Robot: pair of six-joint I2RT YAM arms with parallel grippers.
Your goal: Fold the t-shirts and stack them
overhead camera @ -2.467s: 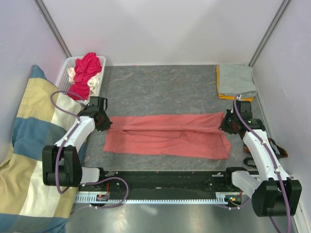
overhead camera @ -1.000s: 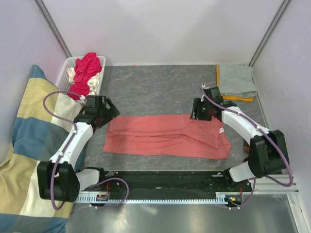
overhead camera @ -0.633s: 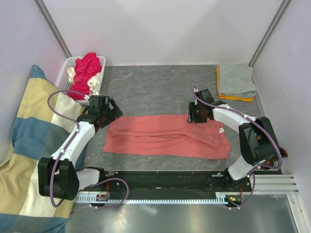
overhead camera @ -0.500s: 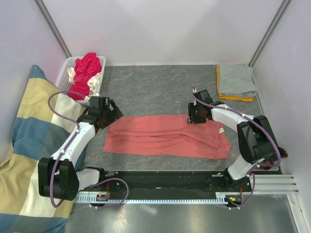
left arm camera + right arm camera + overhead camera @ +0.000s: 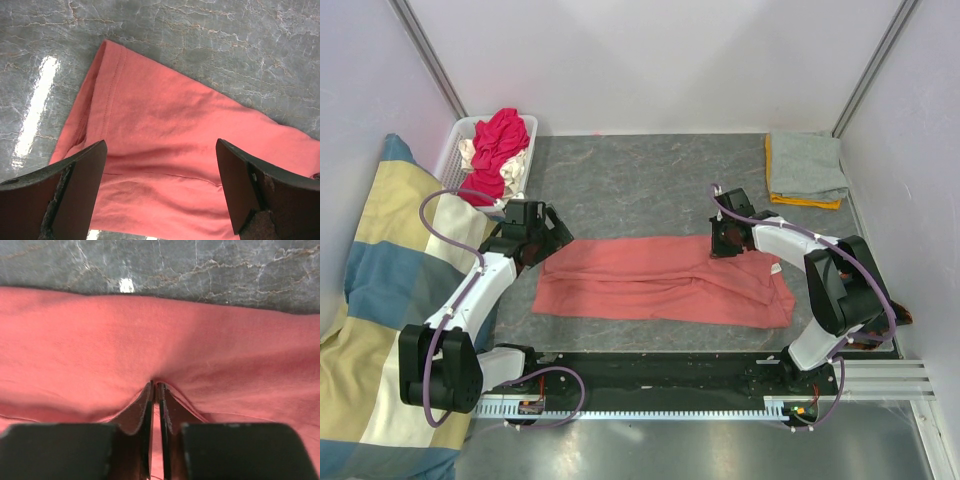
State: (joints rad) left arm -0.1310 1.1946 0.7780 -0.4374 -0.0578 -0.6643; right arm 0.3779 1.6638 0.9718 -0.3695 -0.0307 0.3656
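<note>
The tabletop [image 5: 640,180] is a dark grey sheet with pale marbled veins, glossy enough to throw back bright streaks of light in the left wrist view. Pale, plain walls [image 5: 650,60] close it in at the back and on both sides, with slanted metal posts [image 5: 425,50] in the two far corners. A slotted metal rail [image 5: 650,405] runs along the near edge between the arm bases.

The salmon-pink t-shirt [image 5: 665,280] lies across the middle of the tabletop as a long, flat band running left to right, already folded lengthwise. The right fingers [image 5: 135,417] are clenched on a small pinch of its cloth at the upper layer's inner edge, right of centre, and the fabric rises into a little ridge between them. The left fingers [image 5: 75,190] are spread wide above the shirt's left end, near the stitched hem, and grasp nothing.

In the far right corner a folded grey t-shirt [image 5: 807,162] rests on an orange one [image 5: 805,202]. At the far left a white lattice basket [image 5: 450,150] holds a crumpled magenta-red t-shirt [image 5: 500,135] and a cream one [image 5: 470,152]. A big yellow, blue and cream striped cushion [image 5: 380,300] fills the left side beside the tabletop.
</note>
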